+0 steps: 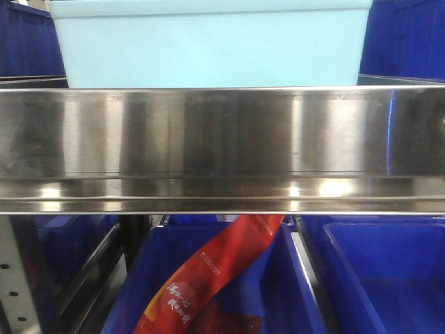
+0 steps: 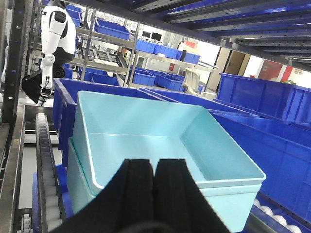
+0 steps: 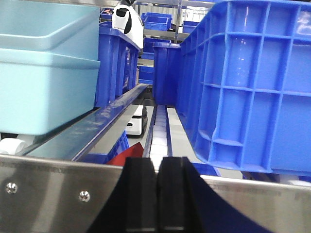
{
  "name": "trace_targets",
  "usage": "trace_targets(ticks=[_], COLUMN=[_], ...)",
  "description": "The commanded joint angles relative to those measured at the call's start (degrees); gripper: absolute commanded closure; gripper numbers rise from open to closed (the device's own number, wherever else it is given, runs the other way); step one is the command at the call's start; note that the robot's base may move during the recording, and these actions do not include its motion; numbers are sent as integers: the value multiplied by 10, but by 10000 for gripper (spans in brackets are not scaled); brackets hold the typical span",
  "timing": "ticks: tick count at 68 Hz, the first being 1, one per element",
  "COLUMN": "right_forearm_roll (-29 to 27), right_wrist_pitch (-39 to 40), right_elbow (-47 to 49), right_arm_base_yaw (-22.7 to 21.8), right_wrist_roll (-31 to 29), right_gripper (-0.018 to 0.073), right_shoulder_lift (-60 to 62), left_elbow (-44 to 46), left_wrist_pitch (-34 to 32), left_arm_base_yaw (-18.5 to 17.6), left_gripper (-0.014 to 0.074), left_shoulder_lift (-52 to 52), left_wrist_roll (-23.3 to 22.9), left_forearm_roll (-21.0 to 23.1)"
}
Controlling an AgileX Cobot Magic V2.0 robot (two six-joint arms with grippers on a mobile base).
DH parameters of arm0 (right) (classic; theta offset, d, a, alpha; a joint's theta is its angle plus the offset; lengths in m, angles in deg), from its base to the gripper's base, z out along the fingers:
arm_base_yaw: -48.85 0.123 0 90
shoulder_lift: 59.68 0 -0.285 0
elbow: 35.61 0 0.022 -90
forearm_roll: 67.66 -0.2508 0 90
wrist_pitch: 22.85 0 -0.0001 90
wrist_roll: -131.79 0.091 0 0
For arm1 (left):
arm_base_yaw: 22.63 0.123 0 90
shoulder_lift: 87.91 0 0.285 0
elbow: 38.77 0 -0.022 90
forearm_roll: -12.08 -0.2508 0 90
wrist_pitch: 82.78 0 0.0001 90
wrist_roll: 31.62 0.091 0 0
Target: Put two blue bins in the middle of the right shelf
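Two blue bins [image 2: 160,145] nested, behind steel shelf rail [image 1: 222,149]; left gripper [image 2: 155,194] and right gripper [image 3: 156,194] both clenched, empty.

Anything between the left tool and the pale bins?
Nothing visible. In the left wrist view the shut left tool sits just before the near rim of the nested pale bins; only open air shows between them.

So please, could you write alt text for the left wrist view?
Two pale blue bins, one nested inside the other and empty, sit on a roller shelf between dark blue bins. The left gripper, black fingers closed together, is in the foreground.
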Motion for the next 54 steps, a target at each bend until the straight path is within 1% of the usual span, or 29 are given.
trace_targets(ticks=[1, 45, 49, 54], right_forearm_roll=[-3, -3, -3, -3], right_wrist_pitch=[9, 9, 9, 9], right_elbow=[0, 0, 0, 0], right_arm_base_yaw=[-4, -4, -4, -4], right_wrist_roll=[3, 3, 3, 3], right_gripper=[725, 725, 725, 725], right_shoulder_lift=[2, 2, 2, 2], left_elbow=[-1, -1, -9, -33], left_wrist_pitch=[-11, -6, 5, -1], left_arm_base_yaw=[-3, -3, -2, -2], left_gripper=[697, 697, 697, 697], left_shoulder_lift=[3, 3, 4, 23], left_wrist_roll=[-1, -1, -1, 3], left_forearm_roll=[-2, -2, 0, 1])
